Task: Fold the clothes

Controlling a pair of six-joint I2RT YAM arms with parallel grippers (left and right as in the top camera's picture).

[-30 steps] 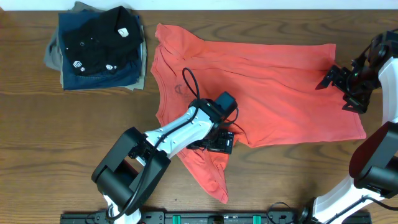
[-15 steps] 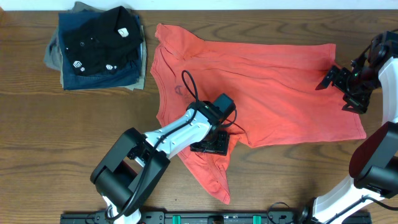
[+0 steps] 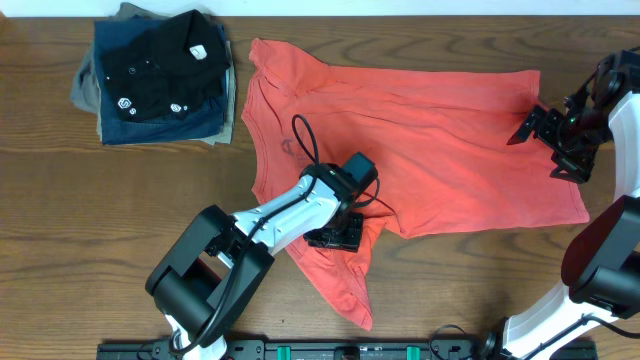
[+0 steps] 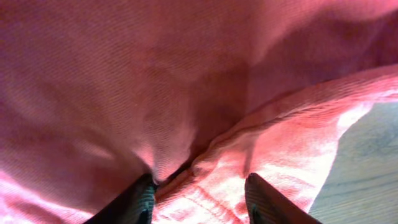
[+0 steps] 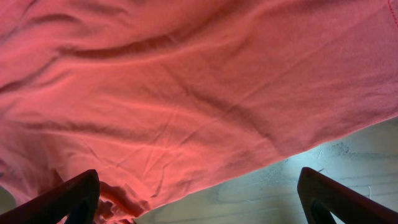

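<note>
The red-orange T-shirt (image 3: pixel 430 140) lies spread flat across the middle and right of the table, with one sleeve trailing toward the front edge. No lettering shows. My left gripper (image 3: pixel 335 238) is pressed down on the shirt where that sleeve joins the body. In the left wrist view (image 4: pixel 202 202) its fingers (image 4: pixel 140 200) are closing on a bunched ridge of the T-shirt (image 4: pixel 155 81). My right gripper (image 3: pixel 547 147) is open at the shirt's right edge. In the right wrist view (image 5: pixel 199 199) the hem of the T-shirt (image 5: pixel 186 93) and bare table lie between its spread fingers.
A stack of folded clothes (image 3: pixel 160 75), with a black shirt with small white logos on top, sits at the back left. The left arm's black cable (image 3: pixel 303 135) loops over the shirt. Wooden table (image 3: pixel 100 230) shows at the front left.
My left gripper has shifted slightly left and toward the front on the sleeve, and the cloth around it has bunched a little. The right gripper has not moved.
</note>
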